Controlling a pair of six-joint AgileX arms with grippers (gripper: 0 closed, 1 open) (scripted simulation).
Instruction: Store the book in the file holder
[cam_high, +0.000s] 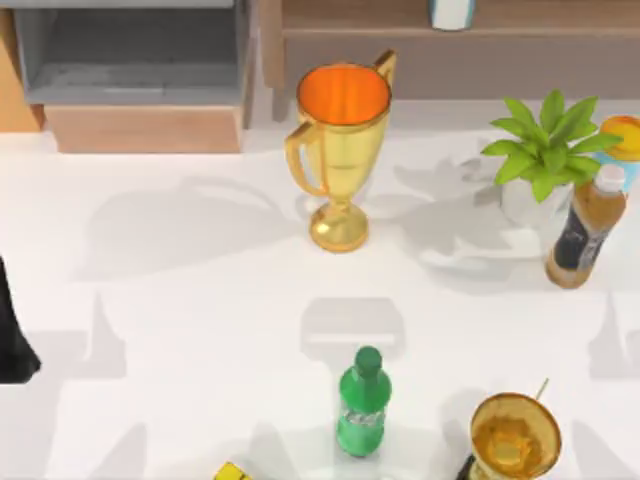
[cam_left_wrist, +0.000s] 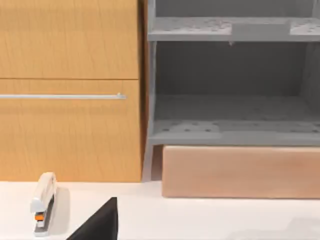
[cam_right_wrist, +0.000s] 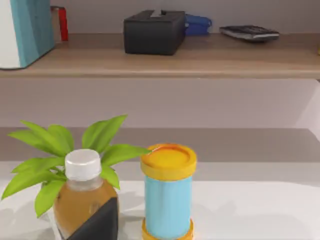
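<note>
Green bottle (cam_high: 362, 405) front | book (cam_right_wrist: 25, 30) on shelf (cam_right_wrist: 200, 62) | file holder (cam_high: 130, 60) back-left

Gold trophy (cam_high: 341, 150), green bottle (cam_high: 362, 405), plant (cam_high: 545, 145)

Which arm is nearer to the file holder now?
Left. The left arm sits at the table's left edge, its wrist view facing the file holder. The right arm's wrist view faces the plant at the table's right.

Left arm (cam_high: 14, 330) dark at the table's left edge, parked low
</note>
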